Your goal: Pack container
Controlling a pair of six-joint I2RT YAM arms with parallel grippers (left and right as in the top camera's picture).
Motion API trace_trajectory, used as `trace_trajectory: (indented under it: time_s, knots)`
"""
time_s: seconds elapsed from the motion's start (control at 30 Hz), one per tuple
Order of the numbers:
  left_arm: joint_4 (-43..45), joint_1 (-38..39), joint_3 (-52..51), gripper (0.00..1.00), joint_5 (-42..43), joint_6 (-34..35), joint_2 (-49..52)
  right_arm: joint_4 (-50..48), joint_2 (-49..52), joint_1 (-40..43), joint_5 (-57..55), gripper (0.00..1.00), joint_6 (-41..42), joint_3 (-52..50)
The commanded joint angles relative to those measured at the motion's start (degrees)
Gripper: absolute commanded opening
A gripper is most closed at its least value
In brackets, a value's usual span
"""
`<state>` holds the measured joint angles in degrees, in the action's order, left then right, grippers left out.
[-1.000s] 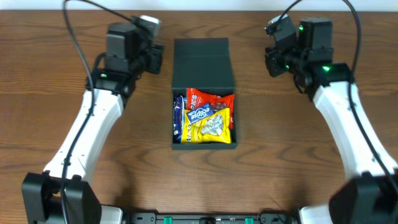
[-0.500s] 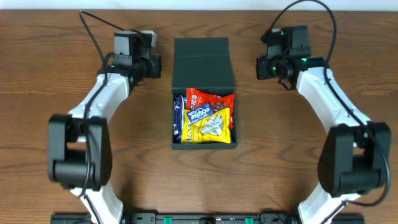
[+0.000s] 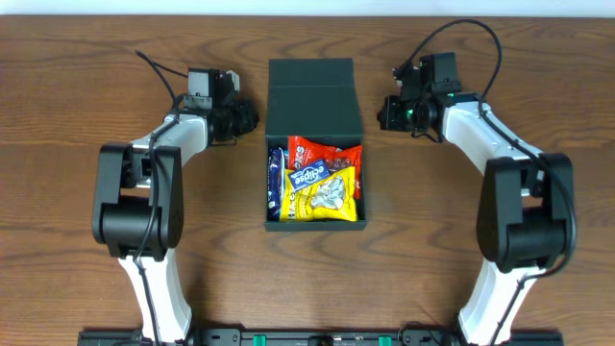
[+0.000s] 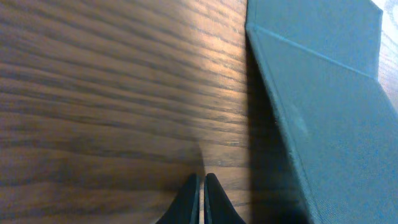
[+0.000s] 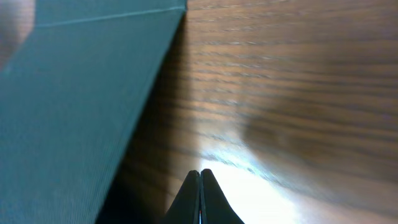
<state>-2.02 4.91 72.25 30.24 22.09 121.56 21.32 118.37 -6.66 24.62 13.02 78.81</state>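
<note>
Left gripper [image 3: 246,117]: held low over the table [image 3: 211,259], just beside the left side of the container's [image 3: 312,101] lid end and apart from it. In the left wrist view its fingers [image 4: 191,194] are seen pressed together, with nothing between them.
Container: placed at the table's middle, between the two grippers. The flap lid is open at the far end, and the open compartment faces the near edge.
Packets [image 3: 322,187]: packed inside the open compartment. A blue one is along the left wall, a red one at the far end, and a yellow one nearest.
Right gripper [image 3: 385,111]: held just beside the right side of the lid and not touching it. Its fingers are clenched tip to tip on nothing.
</note>
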Motion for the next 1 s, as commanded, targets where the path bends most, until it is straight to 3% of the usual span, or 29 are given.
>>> trace_trajectory:
  time_s: [0.0,0.37,0.57,0.97]
  knots:
    - [1.5,-0.3,0.3,0.06,4.4,3.5,1.4,-1.7,1.8,0.2,5.1,0.02,4.2,0.5]
    - [5.4,-0.3,0.6,0.06,11.7,8.2,4.4,-9.4,7.2,-1.0,14.7,0.02,9.7,0.5]
    - [5.7,-0.3,2.9,0.06,14.5,8.1,4.4,-12.3,7.3,-1.8,18.6,0.02,10.8,0.5]
    - [5.3,-1.5,10.2,0.06,27.3,4.7,4.3,-22.4,6.7,1.5,38.5,0.02,10.5,0.5]
